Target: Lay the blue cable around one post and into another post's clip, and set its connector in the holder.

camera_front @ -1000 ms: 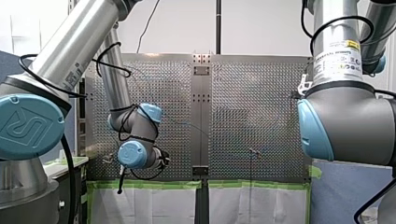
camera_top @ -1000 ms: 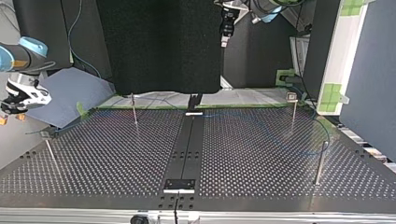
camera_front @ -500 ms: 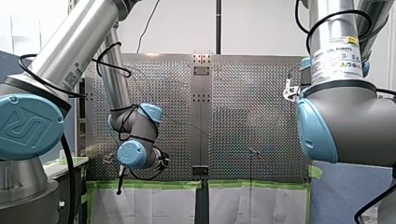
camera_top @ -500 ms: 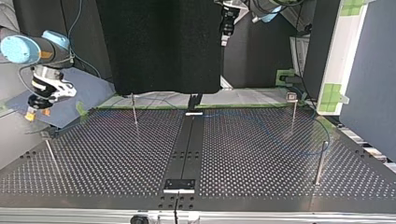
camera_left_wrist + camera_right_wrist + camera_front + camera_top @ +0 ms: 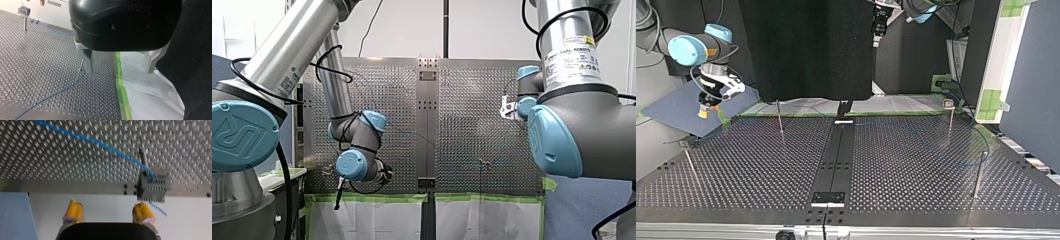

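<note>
R gripper (image 5: 108, 209) open, empty; blue cable (image 5: 100, 143) runs 10-to-4 o'clock ahead of it, into the clip (image 5: 151, 187) at its 2 o'clock. L gripper (image 5: 119, 70) also open, empty, cable at its 8 o'clock; R looks nearer the clip.

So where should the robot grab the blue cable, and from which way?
Probably the straight stretch of the blue cable lying flat on the table, clear of the post. Come straight down from above with the left tool open, one finger each side, because it is thin and lies low.
</note>
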`<act>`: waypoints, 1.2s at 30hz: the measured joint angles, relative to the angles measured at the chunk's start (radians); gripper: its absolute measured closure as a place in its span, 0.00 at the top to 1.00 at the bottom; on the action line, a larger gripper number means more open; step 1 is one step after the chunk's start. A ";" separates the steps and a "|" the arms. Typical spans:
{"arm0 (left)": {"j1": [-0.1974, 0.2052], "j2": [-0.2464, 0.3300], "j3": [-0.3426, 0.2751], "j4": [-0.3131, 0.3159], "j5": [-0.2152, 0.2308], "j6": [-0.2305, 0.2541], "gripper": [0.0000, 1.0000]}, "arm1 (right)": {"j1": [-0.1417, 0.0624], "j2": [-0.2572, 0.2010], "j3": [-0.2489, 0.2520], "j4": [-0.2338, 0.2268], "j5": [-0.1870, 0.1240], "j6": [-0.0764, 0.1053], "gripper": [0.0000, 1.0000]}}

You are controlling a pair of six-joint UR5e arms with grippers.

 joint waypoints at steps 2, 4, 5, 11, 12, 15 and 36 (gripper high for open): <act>0.000 0.000 0.000 0.002 0.001 -0.005 1.00 | 0.015 0.000 0.000 0.006 -0.005 -0.007 1.00; 0.000 0.000 0.001 0.009 0.005 -0.009 1.00 | 0.030 0.001 0.000 0.009 -0.012 -0.014 1.00; 0.001 0.000 0.003 0.018 0.011 -0.014 1.00 | 0.039 0.001 0.000 0.012 -0.016 -0.017 1.00; 0.000 0.000 0.033 0.062 0.050 -0.051 1.00 | 0.091 0.004 0.006 0.017 -0.020 -0.023 1.00; 0.000 0.000 0.040 0.069 0.057 -0.058 1.00 | 0.099 0.005 0.007 0.017 -0.020 -0.023 1.00; 0.000 0.000 0.065 0.070 0.083 -0.084 1.00 | 0.125 0.015 0.008 0.020 -0.017 -0.025 1.00; 0.023 0.022 0.249 -0.092 -0.045 0.036 1.00 | 0.301 0.085 0.024 0.051 0.024 -0.028 1.00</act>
